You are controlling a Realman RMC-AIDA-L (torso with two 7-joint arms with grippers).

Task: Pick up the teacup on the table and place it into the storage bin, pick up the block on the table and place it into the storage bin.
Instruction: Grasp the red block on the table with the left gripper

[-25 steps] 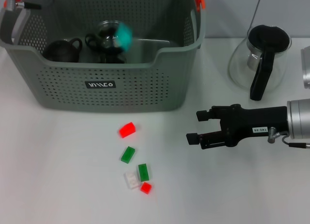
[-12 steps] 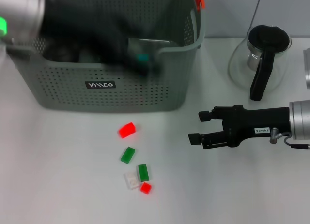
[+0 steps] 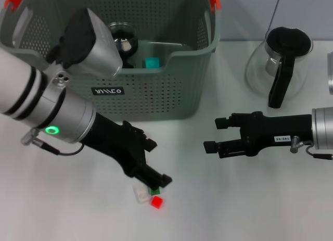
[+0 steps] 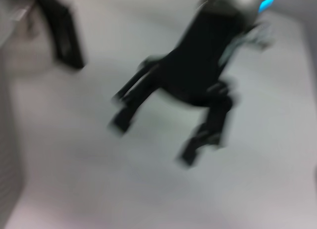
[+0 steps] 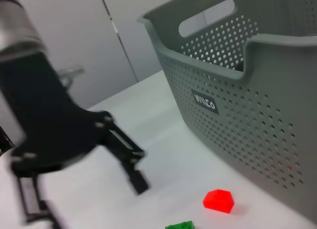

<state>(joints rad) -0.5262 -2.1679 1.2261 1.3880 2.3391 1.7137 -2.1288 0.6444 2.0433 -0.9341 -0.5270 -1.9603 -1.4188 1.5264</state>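
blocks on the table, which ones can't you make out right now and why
- Head view: the left arm covers the big red block, which shows only in the right wrist view. Just the white block and small red block are clear.
- Right wrist view: the green block is cut off by the picture's edge.
- Left wrist view: motion blur, no blocks visible.

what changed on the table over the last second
The left end effector swung out of the storage bin and down to the blocks, covering the big red and one green block; a teal block now lies in the bin. The right end effector, open, barely moved; the glass pot stayed.
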